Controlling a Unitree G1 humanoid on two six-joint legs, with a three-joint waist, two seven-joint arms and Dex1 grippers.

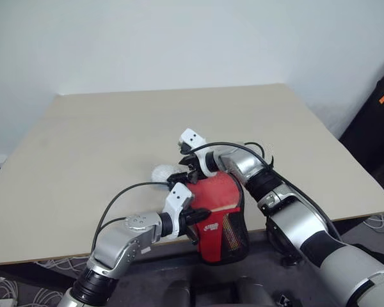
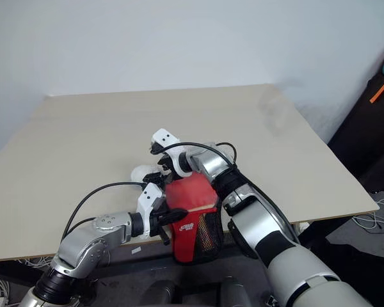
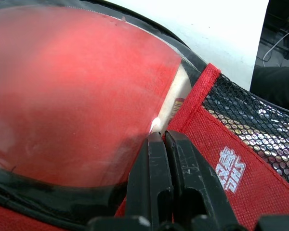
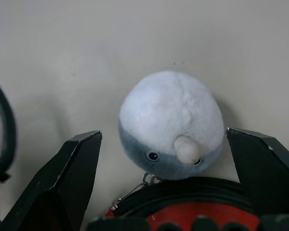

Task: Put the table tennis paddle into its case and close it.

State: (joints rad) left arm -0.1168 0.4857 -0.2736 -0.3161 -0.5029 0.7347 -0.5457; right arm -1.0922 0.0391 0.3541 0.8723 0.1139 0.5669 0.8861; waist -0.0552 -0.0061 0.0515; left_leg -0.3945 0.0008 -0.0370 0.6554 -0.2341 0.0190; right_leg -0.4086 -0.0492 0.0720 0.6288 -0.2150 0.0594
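Though the case (image 1: 219, 217) is a soft pouch hanging half off the table's (image 1: 102, 141) near edge, it holds its shape. Through its clear panel the paddle (image 3: 72, 96) shows red, already inside and stiffening it. The left gripper (image 1: 193, 217) has its fingers pressed together, pinching the pouch's edge. The right gripper (image 4: 164, 159) stands spread wide around a plush charm (image 4: 171, 122) clipped at the zip, probably the best pull, light and squashy.
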